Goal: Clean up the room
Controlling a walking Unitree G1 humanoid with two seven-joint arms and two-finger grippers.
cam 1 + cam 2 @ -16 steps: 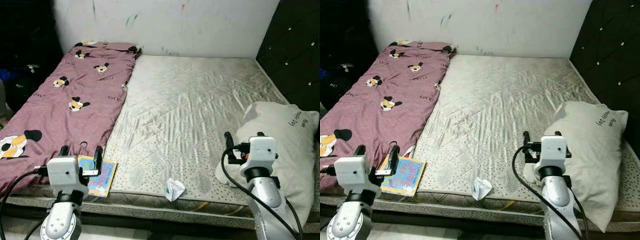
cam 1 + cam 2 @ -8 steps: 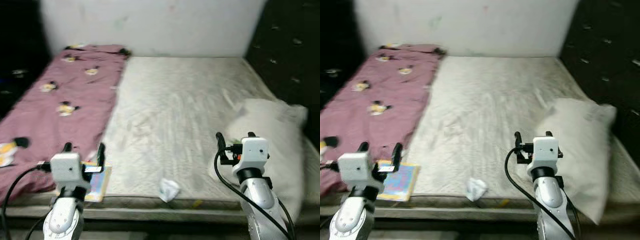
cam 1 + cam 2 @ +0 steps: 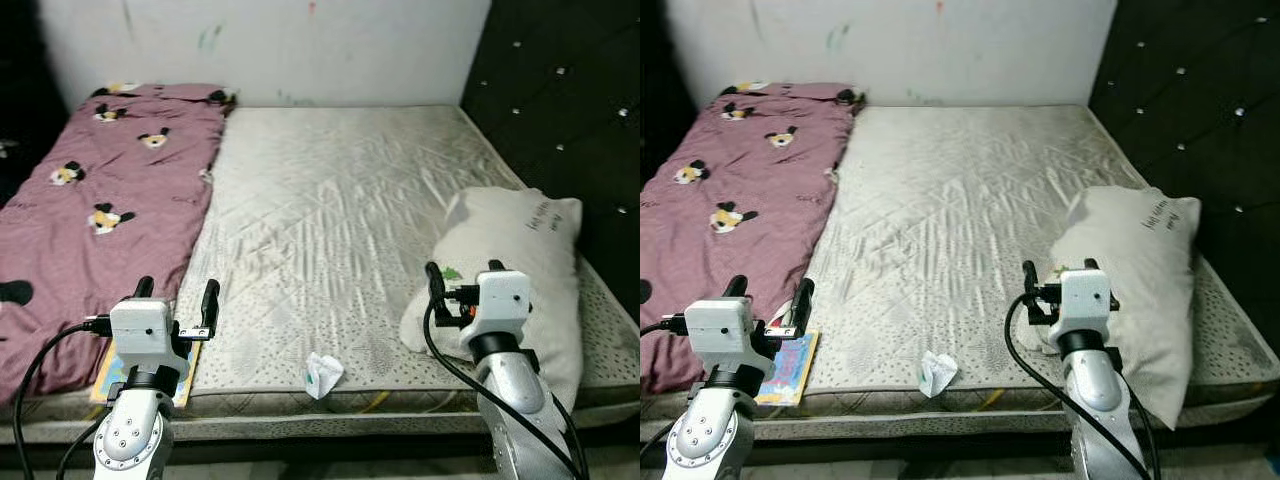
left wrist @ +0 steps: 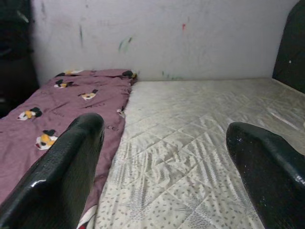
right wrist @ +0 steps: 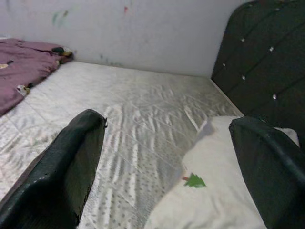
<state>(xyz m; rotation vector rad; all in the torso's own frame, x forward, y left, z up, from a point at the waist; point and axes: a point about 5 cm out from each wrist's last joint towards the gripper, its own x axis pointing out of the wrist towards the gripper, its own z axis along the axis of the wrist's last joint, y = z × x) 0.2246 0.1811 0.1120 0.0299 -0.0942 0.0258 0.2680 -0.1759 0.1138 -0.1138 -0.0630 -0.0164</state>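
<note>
Bare mattress (image 3: 340, 200): purple blanket (image 3: 90, 200) along left side, pillow (image 3: 520, 270) at right edge, crumpled tissue (image 3: 322, 373) and book (image 3: 788, 366) near front edge.

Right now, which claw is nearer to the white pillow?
Right. The right claw hovers open at the pillow's near edge; the left claw is across the bed, above the book.

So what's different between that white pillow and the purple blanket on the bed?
The pillow is plain off-white with a line of small dark writing; the blanket is mauve with cartoon mouse prints. The pillow is plump and lies on the bed's right side, by the right gripper; the blanket is spread flat along the left side. The blanket covers far more of the mattress. Both are soft bedding resting on it.
</note>
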